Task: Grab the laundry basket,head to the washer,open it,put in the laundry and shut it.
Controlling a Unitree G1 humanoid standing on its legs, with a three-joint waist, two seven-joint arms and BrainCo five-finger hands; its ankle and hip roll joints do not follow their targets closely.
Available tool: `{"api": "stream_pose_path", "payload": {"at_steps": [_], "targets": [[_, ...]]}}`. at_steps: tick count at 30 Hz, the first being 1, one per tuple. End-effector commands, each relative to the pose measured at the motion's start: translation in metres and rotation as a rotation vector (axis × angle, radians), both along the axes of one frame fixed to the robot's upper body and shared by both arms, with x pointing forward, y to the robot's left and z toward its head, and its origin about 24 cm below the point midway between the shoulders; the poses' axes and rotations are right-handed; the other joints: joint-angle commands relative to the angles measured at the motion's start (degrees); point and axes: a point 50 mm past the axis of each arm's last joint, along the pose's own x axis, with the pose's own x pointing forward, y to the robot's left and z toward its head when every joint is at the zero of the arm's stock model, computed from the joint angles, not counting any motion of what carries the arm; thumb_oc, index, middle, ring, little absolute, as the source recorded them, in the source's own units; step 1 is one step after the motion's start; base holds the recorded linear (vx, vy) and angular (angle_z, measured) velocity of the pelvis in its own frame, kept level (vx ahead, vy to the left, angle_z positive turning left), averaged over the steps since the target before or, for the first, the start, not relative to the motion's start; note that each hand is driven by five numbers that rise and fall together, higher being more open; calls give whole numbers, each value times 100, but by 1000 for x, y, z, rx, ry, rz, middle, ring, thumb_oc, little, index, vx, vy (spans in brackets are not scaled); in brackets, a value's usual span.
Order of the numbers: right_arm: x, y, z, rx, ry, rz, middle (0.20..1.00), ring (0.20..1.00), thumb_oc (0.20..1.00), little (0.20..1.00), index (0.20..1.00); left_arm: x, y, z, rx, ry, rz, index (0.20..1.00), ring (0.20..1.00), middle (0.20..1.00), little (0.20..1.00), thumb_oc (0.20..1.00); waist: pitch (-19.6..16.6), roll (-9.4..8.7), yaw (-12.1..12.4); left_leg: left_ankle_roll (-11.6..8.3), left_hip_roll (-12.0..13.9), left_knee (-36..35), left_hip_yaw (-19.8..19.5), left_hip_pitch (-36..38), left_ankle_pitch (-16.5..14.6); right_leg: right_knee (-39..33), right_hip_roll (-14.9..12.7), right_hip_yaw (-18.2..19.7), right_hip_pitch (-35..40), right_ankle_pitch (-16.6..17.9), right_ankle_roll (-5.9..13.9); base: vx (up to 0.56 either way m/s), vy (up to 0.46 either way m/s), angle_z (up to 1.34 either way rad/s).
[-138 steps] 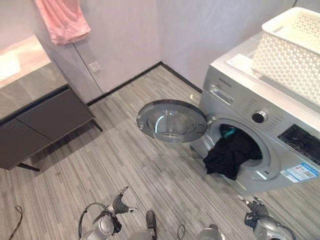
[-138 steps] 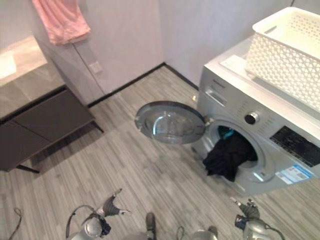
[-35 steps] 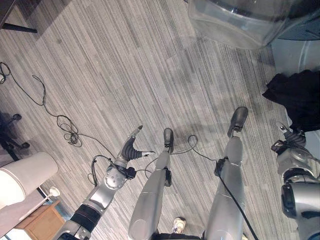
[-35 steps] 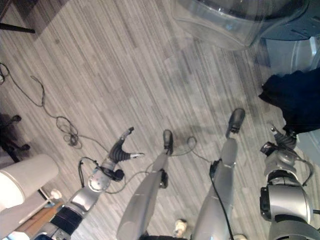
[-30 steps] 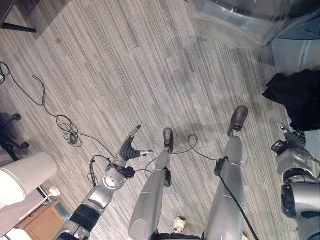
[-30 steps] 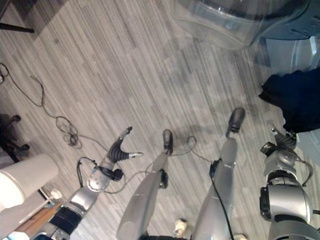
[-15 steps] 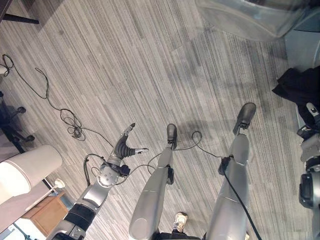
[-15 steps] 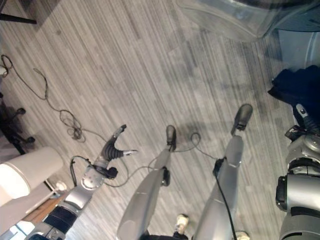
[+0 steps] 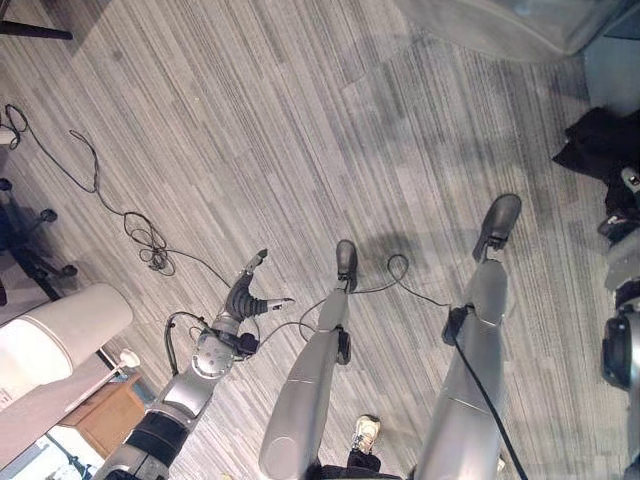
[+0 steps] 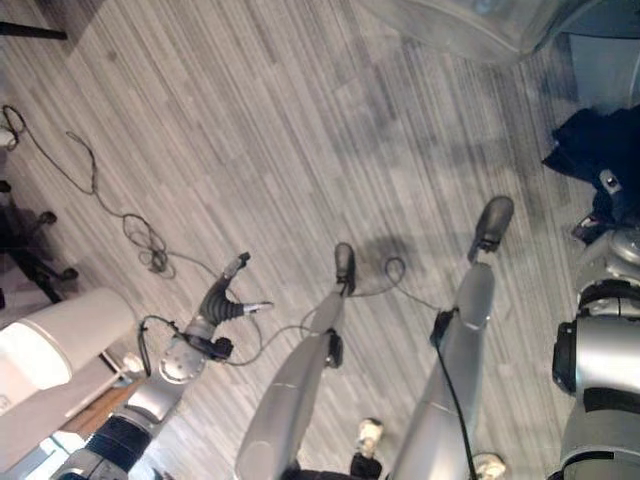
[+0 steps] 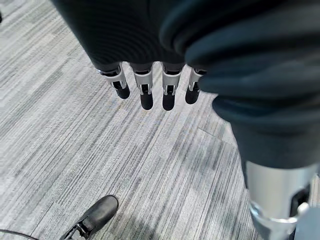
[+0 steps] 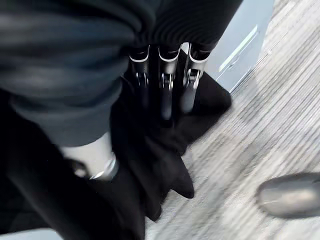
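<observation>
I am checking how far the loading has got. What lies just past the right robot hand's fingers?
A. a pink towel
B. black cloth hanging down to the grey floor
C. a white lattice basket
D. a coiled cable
B: in the right wrist view the right robot hand has straight fingers against the black cloth.

I stand in a home laundry room: grey plank floor (image 9: 250, 120), washer door (image 9: 500, 25) at upper right, dark laundry (image 9: 600, 150) hanging out.
</observation>
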Motion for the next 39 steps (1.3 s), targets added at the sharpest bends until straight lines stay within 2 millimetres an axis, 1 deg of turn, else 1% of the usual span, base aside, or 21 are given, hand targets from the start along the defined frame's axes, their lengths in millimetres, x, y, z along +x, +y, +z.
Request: {"api": "stream_pose_path", "payload": {"at_steps": [1,4,8,10,11,13,14,16,17,22,23,25,26,27,30,33,34,35,36,37,39], "targets": [[-28,-31,63,-112,-151,-153,200,200,200,200,200,-21,4,-3,-67,-7,19,1000,1000,1000,1000,1000,268,924,8,-397,516,360,-196,662,-785,1414,53,322,-436,-1448,409,11,-24,-7],[-24,-26,71,-68,-242,-150,200,200,200,200,200,-27,5,-6,-96,8,22,1000,1000,1000,1000,1000,268,984,37,-398,523,336,-185,698,-775,1443,59,318,-440,-1455,419,3,-5,-1],[-19,-18,75,-72,-302,-118,200,200,200,200,200,-33,9,-9,-120,20,36,1000,1000,1000,1000,1000,268,984,1,-394,509,376,-169,720,-784,1447,48,337,-393,-1431,424,0,0,0],[-18,-17,72,-60,-325,-90,200,200,200,200,200,-33,10,-9,-118,20,37,1000,1000,1000,1000,1000,268,968,-22,-394,504,400,-170,721,-790,1448,39,328,-377,-1421,425,-4,15,4],[-17,-13,58,-48,-363,-52,200,200,200,200,200,-34,15,-11,-106,23,56,1000,1000,1000,1000,1000,268,872,-139,-392,502,438,-157,714,-810,1417,34,308,-301,-1392,423,-5,3,5],[-18,-13,48,-29,-383,-54,200,200,200,200,200,-35,17,-12,-100,24,65,1000,1000,1000,1000,1000,268,812,-186,-391,492,447,-155,738,-829,1393,34,294,-255,-1379,424,-4,8,5],[-24,-17,39,5,-434,-84,200,200,200,200,200,-35,21,-15,-86,37,77,1000,1000,1000,1000,1000,268,718,-283,-386,485,455,-145,804,-861,1346,30,271,-150,-1339,435,0,11,5],[-36,-23,45,24,-539,-134,200,200,200,200,200,-32,27,-18,-59,43,107,1000,1000,1000,1000,1000,268,605,-434,-391,476,444,-127,1022,-917,1224,22,265,83,-1278,462,1,11,2],[-36,-23,44,25,-539,-135,200,200,200,200,200,-31,27,-18,-57,43,106,1000,1000,1000,1000,1000,268,595,-432,-392,467,442,-128,1008,-889,1193,19,268,81,-1231,453,0,0,0],[-72,-41,91,-23,-736,-303,200,200,200,200,200,-30,34,-21,9,55,115,1000,1000,1000,1000,1000,183,497,-626,-407,503,357,-100,1575,-968,981,11,213,671,-1185,488,27,-2,-7],[-94,-44,122,-106,-826,-380,200,200,200,200,200,-32,37,-25,31,77,118,1000,1000,1000,1000,1000,67,497,-704,-415,541,325,-90,1772,-1017,938,10,221,859,-1230,503,47,-1,-7],[-99,-41,132,-149,-849,-397,200,200,200,200,200,-34,37,-27,31,88,117,1000,1000,1000,1000,1000,42,504,-742,-414,544,319,-85,1857,-1030,931,19,222,936,-1232,503,35,12,-5],[-99,-41,132,-150,-848,-400,200,200,200,200,200,-34,37,-27,30,88,117,1000,1000,1000,1000,1000,54,498,-748,-415,536,319,-86,1853,-1007,914,15,227,940,-1193,495,53,-8,-8],[-119,-47,148,-192,-898,-453,200,200,200,200,200,-38,39,-32,39,122,94,1000,1000,1000,1000,1000,-105,434,-790,-427,572,257,-97,2099,-1025,806,53,175,1172,-1196,512,30,-34,-7],[-118,-42,158,-271,-876,-421,200,200,200,200,200,-38,37,-33,32,138,71,1000,1000,1000,1000,1000,-210,394,-812,-444,647,137,-23,2270,-988,728,101,168,1274,-1177,530,36,-60,-14],[-109,-33,156,-281,-883,-392,200,200,200,200,200,-38,33,-34,19,142,49,1000,1000,1000,1000,1000,-244,404,-790,-461,693,26,-23,2351,-935,678,158,142,1313,-1179,536,5,-69,-8],[-104,-33,152,-277,-846,-397,200,200,200,200,200,-38,32,-34,21,143,38,1000,1000,1000,1000,1000,-251,410,-758,-472,697,8,-22,2348,-914,670,160,146,1304,-1171,541,18,-33,-5],[-92,-45,136,-234,-654,-439,200,200,200,200,200,-39,30,-33,27,145,15,1000,1000,1000,1000,1000,-298,433,-649,-505,712,-48,11,2345,-873,670,160,143,1268,-1209,550,3,-37,-4],[-92,-45,139,-235,-656,-436,420,420,420,420,420,-38,30,-33,24,144,15,1000,1000,1000,1000,1000,-297,435,-655,-508,704,-51,17,2323,-849,657,159,157,1243,-1170,545,0,0,0],[-84,-51,128,-190,-550,-418,1000,1000,1000,1000,1000,-38,29,-32,24,144,9,1000,1000,1000,1000,1000,-314,439,-616,-531,705,-61,55,2285,-814,648,154,165,1206,-1157,542,0,0,0],[-69,-50,114,-144,-439,-346,1000,1000,1000,1000,1000,-36,27,-30,11,144,-2,1000,1000,1000,1000,1000,-314,435,-601,-546,701,-66,105,2227,-762,635,145,189,1135,-1118,538,0,0,0]]}}
